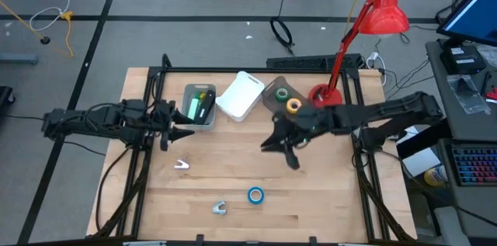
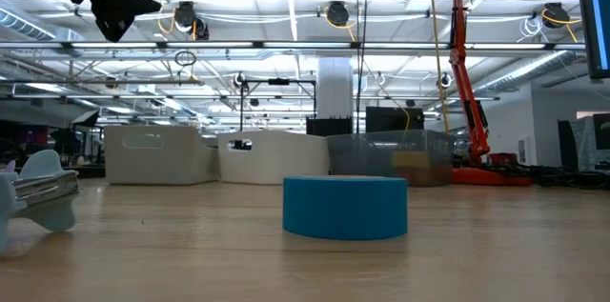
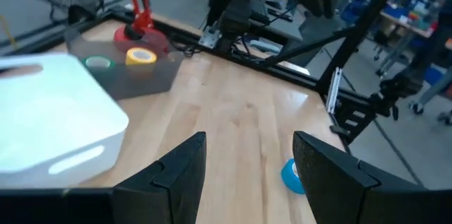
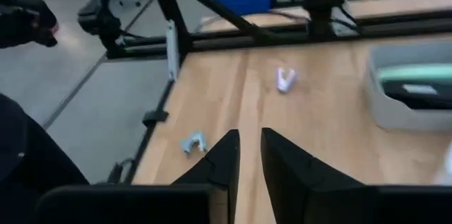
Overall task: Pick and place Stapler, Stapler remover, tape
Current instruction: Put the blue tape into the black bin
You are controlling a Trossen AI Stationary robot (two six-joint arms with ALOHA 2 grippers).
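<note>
Two arms, matte black, jointed in boxy segments, cabling run along each. Left gripper (image 3: 247,174): two broad, wedge-shaped black fingers. Right gripper (image 4: 248,160): two like fingers, flat-faced, unmarked.

Matt blue tape (image 2: 345,207) on smooth, pale wooden table (image 2: 477,245).

We see even, bright light from ceiling strip lamps (image 2: 286,26), which glare white in the low view. Shadows on the wooden table (image 1: 233,176) are faint and soft. The right wrist view is blurred throughout. In the low view the blue tape roll (image 2: 345,207) sits crisp-edged, and the hall behind looks about as sharp.
</note>
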